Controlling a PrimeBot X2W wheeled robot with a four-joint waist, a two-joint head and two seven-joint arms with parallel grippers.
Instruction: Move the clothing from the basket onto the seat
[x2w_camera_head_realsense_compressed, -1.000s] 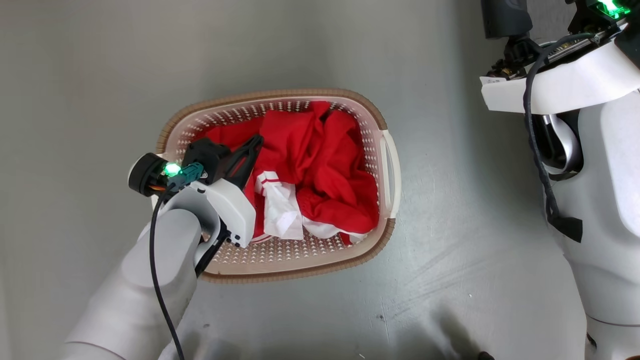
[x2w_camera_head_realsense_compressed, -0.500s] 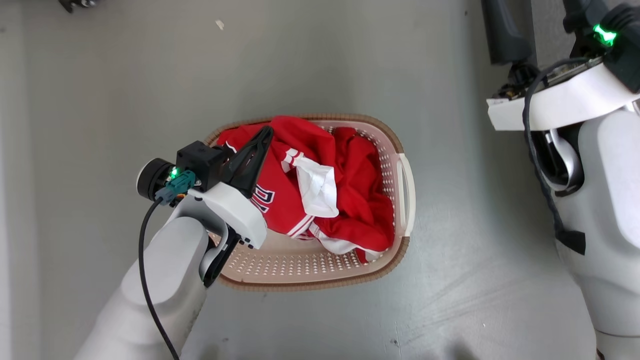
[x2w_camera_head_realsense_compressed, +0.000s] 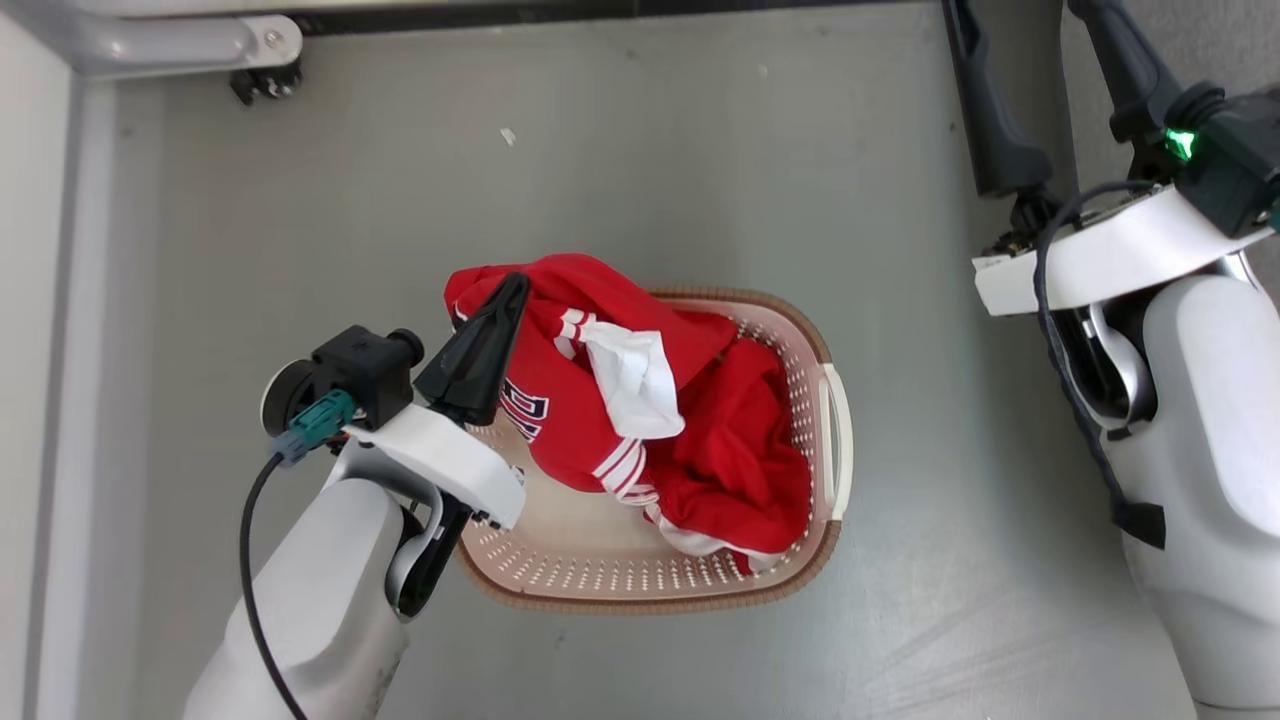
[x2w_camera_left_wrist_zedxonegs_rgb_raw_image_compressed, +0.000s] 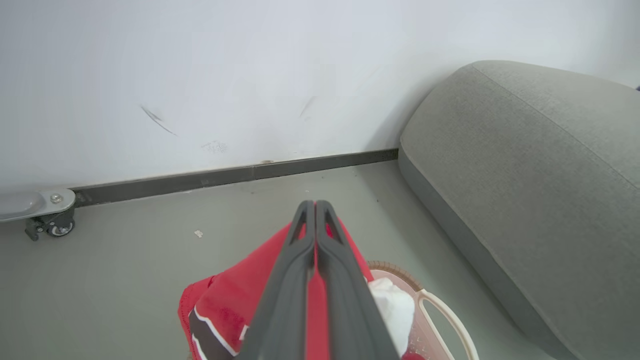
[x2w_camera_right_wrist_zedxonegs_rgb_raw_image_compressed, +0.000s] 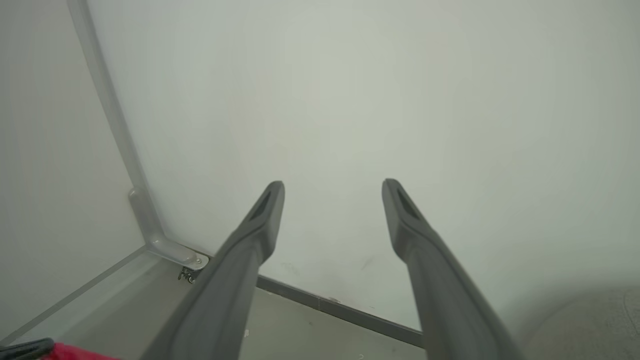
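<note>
Red cloth shows in the thin seam between the left fingers (x2w_camera_left_wrist_zedxonegs_rgb_raw_image_compressed: 300, 255), which are clenched tip to tip on the clothing (x2w_camera_head_realsense_compressed: 600, 380). What they grip is the striped garment (x2w_camera_head_realsense_compressed: 560, 420), red with a white panel, red-white striped trim and dark lettering. It hangs from the fingers above the far left rim of the basket (x2w_camera_head_realsense_compressed: 835, 440), with its top fold bulging out past the rim over the floor (x2w_camera_head_realsense_compressed: 650, 150) and its lower edge trailing down inside the basket. The plain red garment (x2w_camera_head_realsense_compressed: 740, 470), edged in white, lies crumpled in the right half of the basket, touching the striped one. The near left part of the perforated bottom is bare. The basket stands on the grey floor, and in the left wrist view the grey woven seat (x2w_camera_left_wrist_zedxonegs_rgb_raw_image_compressed: 525, 175) lies to its right, near but apart, with a strip of floor between them. The right fingers (x2w_camera_right_wrist_zedxonegs_rgb_raw_image_compressed: 250, 240) are spread wide and released, holding nothing and touching nothing, raised well to the right of the basket and pointing at a pale wall (x2w_camera_right_wrist_zedxonegs_rgb_raw_image_compressed: 350, 100). A small caster (x2w_camera_left_wrist_zedxonegs_rgb_raw_image_compressed: 55, 227) sits at the foot of the wall, far left.
</note>
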